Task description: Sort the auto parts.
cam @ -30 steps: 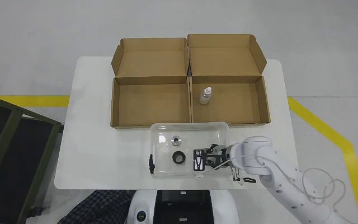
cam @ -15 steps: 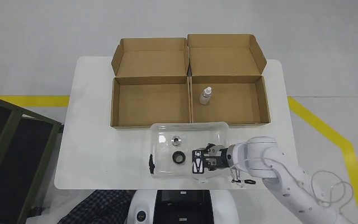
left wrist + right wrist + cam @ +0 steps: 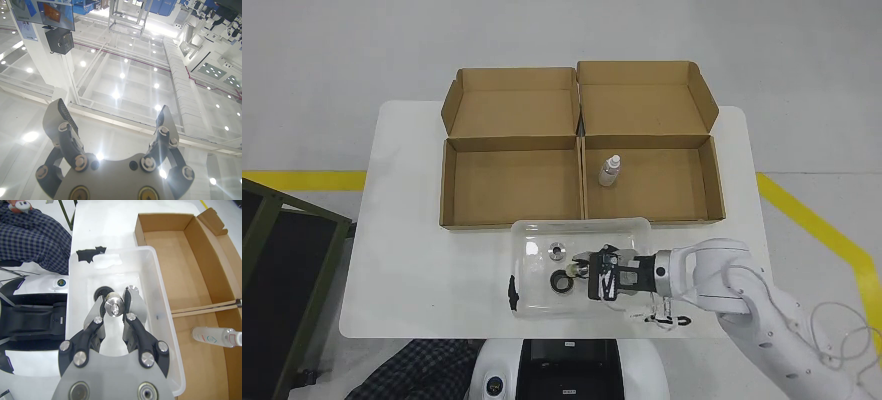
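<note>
The right gripper has its fingers drawn in narrowly on a silver cylindrical part, one pad pressing each side of it. In the top view this grip sits low and a little right of centre in the frame, inside the clear plastic bin. The part appears lifted off the bin floor, though the view does not settle that. Just past the fingertips a black ring lies on the bin floor. A small silver disc lies near it, toward the bin's upper left.

Above the bin in the top view two open cardboard boxes stand side by side, the left box and the right box. A small white bottle stands in the right box. All rest on the white table.

The left gripper points up at a ceiling, its fingers spread wide.
</note>
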